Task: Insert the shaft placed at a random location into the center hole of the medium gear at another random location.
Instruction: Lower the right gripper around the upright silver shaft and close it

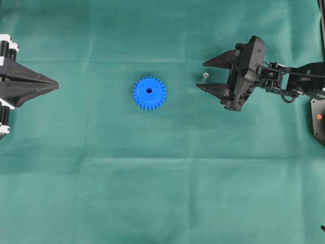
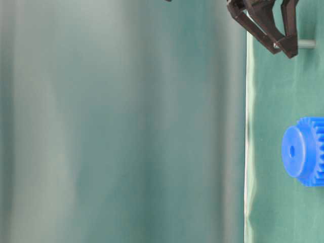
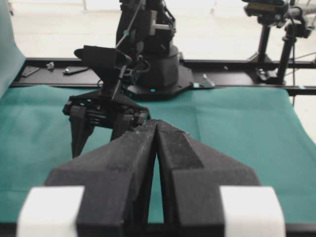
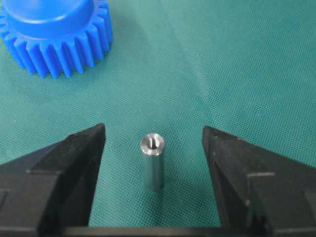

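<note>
The shaft [image 4: 152,165], a short silvery pin, stands upright on the green cloth between the fingers of my right gripper [image 4: 153,130]. Those fingers are open, with cloth showing on both sides of the pin. From overhead the shaft [image 1: 205,75] sits at the tips of the right gripper [image 1: 201,75], right of the medium gear [image 1: 149,93]. The blue gear lies flat with its center hole [image 1: 149,90] facing up and nothing in it. My left gripper [image 1: 55,85] rests at the far left, shut and holding nothing [image 3: 156,124].
Green cloth [image 1: 162,193] covers the table. The right arm's base [image 3: 153,64] and a black rail stand at the cloth's far edge in the left wrist view. A black box with a red light [image 1: 318,118] sits at the right edge.
</note>
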Motion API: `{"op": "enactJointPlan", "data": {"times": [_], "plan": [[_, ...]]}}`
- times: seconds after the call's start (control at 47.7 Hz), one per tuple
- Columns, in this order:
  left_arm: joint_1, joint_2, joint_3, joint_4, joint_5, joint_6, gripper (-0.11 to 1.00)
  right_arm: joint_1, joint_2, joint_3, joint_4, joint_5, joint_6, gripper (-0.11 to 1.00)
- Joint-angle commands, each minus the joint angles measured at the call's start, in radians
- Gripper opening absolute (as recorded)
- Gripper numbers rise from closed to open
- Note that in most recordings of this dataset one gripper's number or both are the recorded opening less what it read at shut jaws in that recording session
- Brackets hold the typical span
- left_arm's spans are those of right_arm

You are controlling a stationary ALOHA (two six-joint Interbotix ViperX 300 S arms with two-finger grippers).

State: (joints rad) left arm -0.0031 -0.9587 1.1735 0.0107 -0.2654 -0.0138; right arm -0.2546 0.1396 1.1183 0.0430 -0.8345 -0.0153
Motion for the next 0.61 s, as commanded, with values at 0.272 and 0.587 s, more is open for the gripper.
{"op": "enactJointPlan", "data": {"times": [0.272, 0.587], "plan": [[-0.002, 0.008, -0.02, 0.002, -0.005, 0.002, 0.0, -0.005, -0.012, -0.008, -0.012, -0.014, -0.008, 0.13], [-0.002, 0.008, -0.02, 0.002, 0.002, 0.002, 0.0, -0.005, -0.035, -0.014, -0.012, 0.0, -0.003, 0.13]]}}
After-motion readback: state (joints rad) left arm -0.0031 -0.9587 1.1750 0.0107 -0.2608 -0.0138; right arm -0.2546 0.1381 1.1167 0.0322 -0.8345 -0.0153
